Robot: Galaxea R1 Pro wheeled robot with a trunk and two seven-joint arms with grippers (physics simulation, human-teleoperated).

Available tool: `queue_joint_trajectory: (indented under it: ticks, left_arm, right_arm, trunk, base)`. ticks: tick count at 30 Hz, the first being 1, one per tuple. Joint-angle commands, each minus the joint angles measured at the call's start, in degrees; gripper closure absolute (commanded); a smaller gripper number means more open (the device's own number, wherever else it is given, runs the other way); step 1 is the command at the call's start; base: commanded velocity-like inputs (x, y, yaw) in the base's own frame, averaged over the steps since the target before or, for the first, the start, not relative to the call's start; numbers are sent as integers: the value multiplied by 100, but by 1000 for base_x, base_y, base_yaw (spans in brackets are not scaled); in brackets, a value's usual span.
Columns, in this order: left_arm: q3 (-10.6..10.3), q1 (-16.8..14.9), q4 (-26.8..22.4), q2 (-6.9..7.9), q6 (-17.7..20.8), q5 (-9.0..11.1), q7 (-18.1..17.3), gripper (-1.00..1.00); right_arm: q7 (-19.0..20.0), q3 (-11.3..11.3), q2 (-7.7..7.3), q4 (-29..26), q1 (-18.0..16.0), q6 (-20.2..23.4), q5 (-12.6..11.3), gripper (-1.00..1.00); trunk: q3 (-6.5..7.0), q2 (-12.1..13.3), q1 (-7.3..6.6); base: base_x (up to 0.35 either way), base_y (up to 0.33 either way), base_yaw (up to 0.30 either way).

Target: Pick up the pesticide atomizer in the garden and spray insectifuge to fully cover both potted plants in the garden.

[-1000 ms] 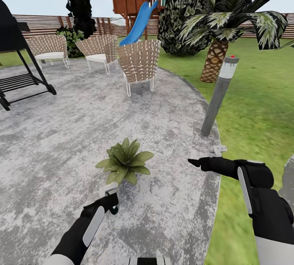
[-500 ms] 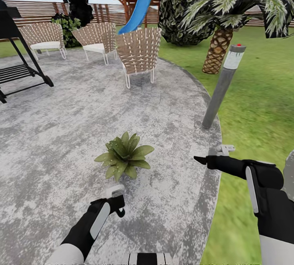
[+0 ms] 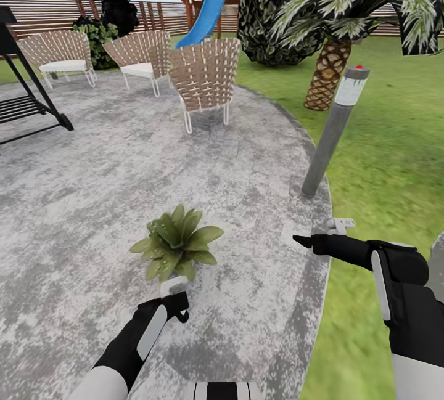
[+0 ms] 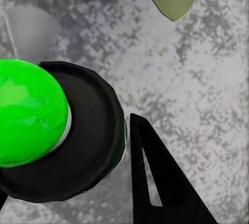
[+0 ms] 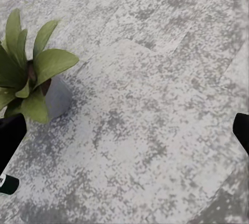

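Observation:
One potted plant (image 3: 174, 241), a low rosette of broad green leaves with faint pale specks, sits on the grey stone patio (image 3: 123, 166). Just in front of it, my left gripper (image 3: 174, 302) is shut on the pesticide atomizer (image 3: 173, 286), whose whitish head points at the leaves. In the left wrist view the atomizer (image 4: 31, 115) is a bright green round shape in a black ring beside a black finger (image 4: 155, 182). My right gripper (image 3: 303, 241) hangs open and empty over the patio edge. The right wrist view shows the plant (image 5: 28, 73) in a small grey pot.
A tall grey post with a red top (image 3: 333, 132) stands at the patio edge ahead of the right gripper. Wicker chairs (image 3: 206, 79) and a black barbecue grill (image 3: 24, 98) stand at the back. A palm (image 3: 327, 76) and lawn (image 3: 394, 159) lie to the right.
The whole picture has shifted, so the camera moved. The left gripper with the atomizer has risen a little and now sits closer to the plant. The right arm keeps its pose.

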Motion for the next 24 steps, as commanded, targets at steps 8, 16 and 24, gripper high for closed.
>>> queue_joint_trajectory:
  ticks: [8, 16, 24]
  left_arm:
    - [-7, 3, 45, -1, 7, 94, 42, 100]
    - [-14, 5, 65, -1, 7, 82, 41, 100]
    - [-7, 5, 141, -1, -60, 106, 41, 100]
  right_arm:
    - [63, -5, -5, -4, -3, 15, 61, -100]
    - [60, -5, -7, -4, -5, 15, 62, -100]
    - [62, -11, -9, -4, -18, 15, 62, -100]
  trunk:
    - [-5, -2, 1]
    - [-5, -2, 1]
    - [-5, -2, 1]
  base:
    - [82, -76, 0]
    - [1, -262, 0]
    - [0, -98, 0]
